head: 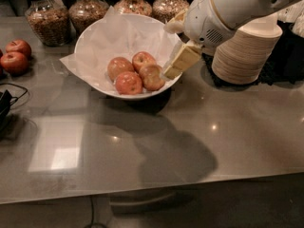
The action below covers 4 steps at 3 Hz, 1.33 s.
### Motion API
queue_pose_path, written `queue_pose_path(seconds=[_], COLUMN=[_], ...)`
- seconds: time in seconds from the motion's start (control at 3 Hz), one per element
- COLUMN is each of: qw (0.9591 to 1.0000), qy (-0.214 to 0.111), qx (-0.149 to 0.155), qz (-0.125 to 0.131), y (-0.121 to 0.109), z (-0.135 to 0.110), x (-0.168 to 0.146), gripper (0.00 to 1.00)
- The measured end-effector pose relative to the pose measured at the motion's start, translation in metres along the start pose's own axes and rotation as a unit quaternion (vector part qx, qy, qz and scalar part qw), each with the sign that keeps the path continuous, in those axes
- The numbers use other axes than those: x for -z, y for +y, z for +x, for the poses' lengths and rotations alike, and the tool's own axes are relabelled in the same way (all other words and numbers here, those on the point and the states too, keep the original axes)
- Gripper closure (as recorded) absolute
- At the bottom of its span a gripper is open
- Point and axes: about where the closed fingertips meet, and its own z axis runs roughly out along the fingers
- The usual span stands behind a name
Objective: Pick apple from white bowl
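- Where it sits beside three pinker apples (128,83), the apple (152,77) lies rightmost in the white bowl (92,44).
- gripper (168,51) at the bowl's right rim, jaws apart, holding nothing, just beside the apple.
- Bowl on the grey surface (228,127).

The scene is dimly lit, with light thrown from above. A pale rectangular glare patch (54,148) is reflected on the glossy desk (256,127) in front of the bowl (137,97), towards its left. Small bright specks (214,126) are seen in front of the bowl on its right. A broad dark shadow (175,158) is cast on the desk in front of the bowl. The gripper (176,56), held over the bowl's right rim, is brightly lit. The area behind the jars is lost in darkness.
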Motion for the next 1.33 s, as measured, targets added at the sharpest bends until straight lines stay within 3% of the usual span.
queue_pose_path(seconds=[0.67,1.33], qw=[0.9993,0.9978], qy=[-0.027,-0.027], qx=[-0.012,-0.031], qz=[-0.023,-0.052], y=[-0.005,-0.003], z=[-0.006,0.002], x=[-0.023,-0.054], gripper=[0.25,0.26])
